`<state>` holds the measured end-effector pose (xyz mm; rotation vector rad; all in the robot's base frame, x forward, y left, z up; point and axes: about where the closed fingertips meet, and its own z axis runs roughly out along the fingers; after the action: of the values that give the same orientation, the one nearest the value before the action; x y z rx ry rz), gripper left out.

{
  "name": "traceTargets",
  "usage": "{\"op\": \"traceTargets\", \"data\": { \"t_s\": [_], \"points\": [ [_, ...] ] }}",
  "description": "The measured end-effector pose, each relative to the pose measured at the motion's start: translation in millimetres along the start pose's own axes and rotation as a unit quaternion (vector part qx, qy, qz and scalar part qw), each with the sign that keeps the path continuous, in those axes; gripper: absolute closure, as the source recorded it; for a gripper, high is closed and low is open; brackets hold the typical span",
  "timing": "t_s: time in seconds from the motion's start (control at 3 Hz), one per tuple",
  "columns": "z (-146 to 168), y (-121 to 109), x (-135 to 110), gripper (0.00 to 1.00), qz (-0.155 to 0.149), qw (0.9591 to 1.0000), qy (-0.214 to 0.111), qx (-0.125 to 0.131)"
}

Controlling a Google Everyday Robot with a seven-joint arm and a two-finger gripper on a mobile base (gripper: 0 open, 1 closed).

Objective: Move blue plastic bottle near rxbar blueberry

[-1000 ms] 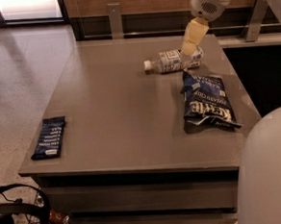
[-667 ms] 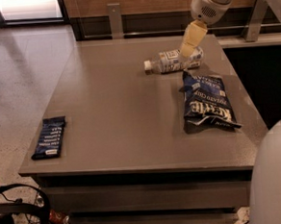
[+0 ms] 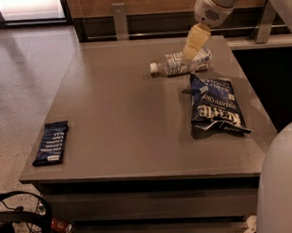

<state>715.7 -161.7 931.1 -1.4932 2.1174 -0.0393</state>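
While capped, bottle (image 3: 170, 65) beneath hand (image 3: 188, 53)

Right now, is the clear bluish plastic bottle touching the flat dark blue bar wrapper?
Apart. The camera view shows bare tabletop between bottle and wrapper; the end effector hangs by the bottle.

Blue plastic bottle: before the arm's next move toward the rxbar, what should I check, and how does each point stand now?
1. Blue plastic bottle lies on its side at the far side of the table: ok.
2. Gripper sits over the bottle's body: ok.
3. Bottle actually grasped: cannot tell.
4. Rxbar blueberry visible at the near left edge: ok.
5. Chip bag lies off the line from bottle to bar: ok.
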Motion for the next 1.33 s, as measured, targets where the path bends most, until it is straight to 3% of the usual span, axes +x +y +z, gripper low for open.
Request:
{"op": "traceTargets", "data": {
  "t_s": [0.33,0.67,1.0,1.33],
  "points": [
    [14,-8,5,0.0,-0.016,0.9996,-0.024,-0.003],
    [44,-21,19,0.0,-0.055,0.9964,-0.063,-0.015],
    [56,-20,33,0.0,-0.072,0.9947,-0.068,-0.027],
    [57,-16,39,0.0,-0.093,0.9937,-0.044,-0.046]
  ]
}}
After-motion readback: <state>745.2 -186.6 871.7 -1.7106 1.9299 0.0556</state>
